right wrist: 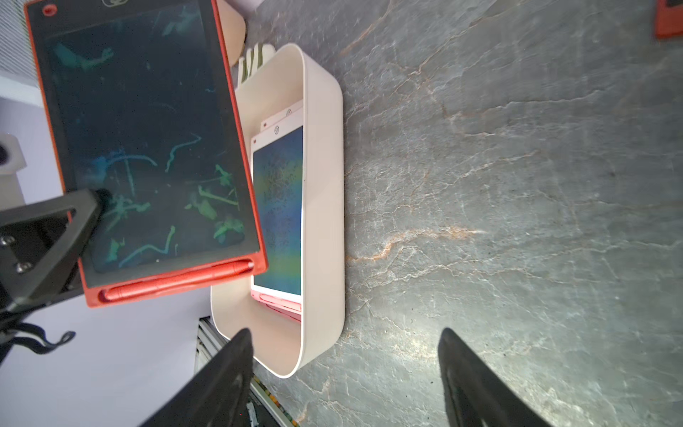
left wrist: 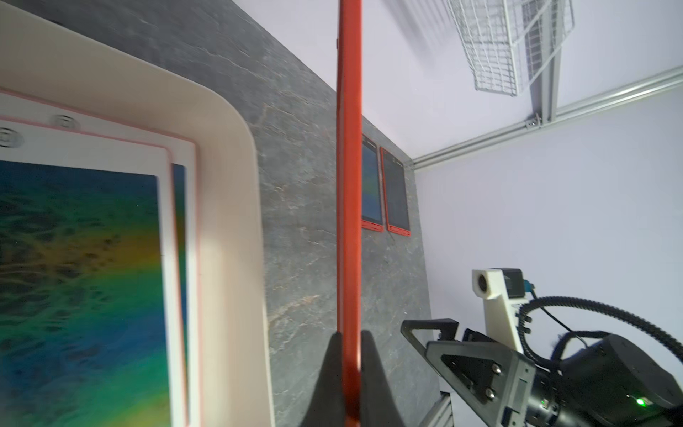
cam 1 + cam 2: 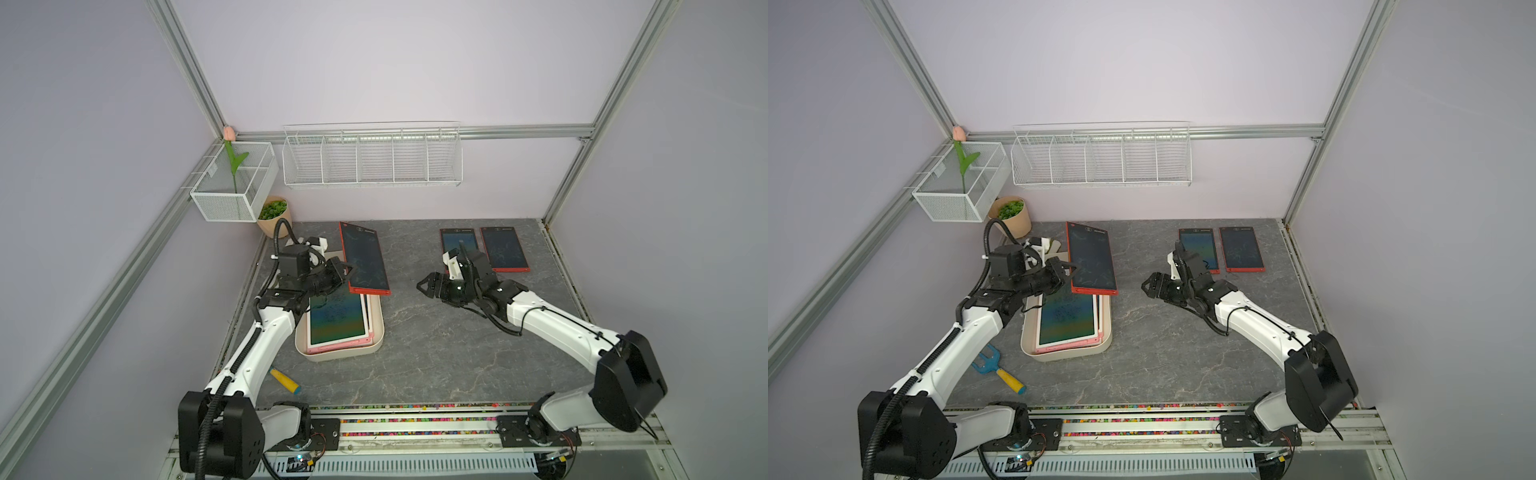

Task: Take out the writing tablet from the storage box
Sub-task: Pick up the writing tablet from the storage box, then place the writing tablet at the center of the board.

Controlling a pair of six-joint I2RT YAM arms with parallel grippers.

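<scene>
A red-framed writing tablet [image 3: 365,257] with a dark screen hangs tilted over the far end of the storage box [image 3: 332,356], a cream-white tub at the table's left. My left gripper [image 3: 346,271] is shut on the tablet's left long edge. In the left wrist view the red edge [image 2: 348,185] runs straight out from between the fingers [image 2: 332,369]. A white-framed tablet [image 3: 336,316] lies in the box on pink ones. My right gripper [image 3: 422,286] stands open over bare table right of the box, pointing at it, with nothing between its fingertips [image 1: 345,344].
Two more red tablets [image 3: 459,245] [image 3: 503,249] lie flat at the back right. A yellow-handled blue tool [image 3: 1000,372] lies front left by the left arm. A plant pot [image 3: 272,214] and white wire baskets [image 3: 372,160] are at the back wall.
</scene>
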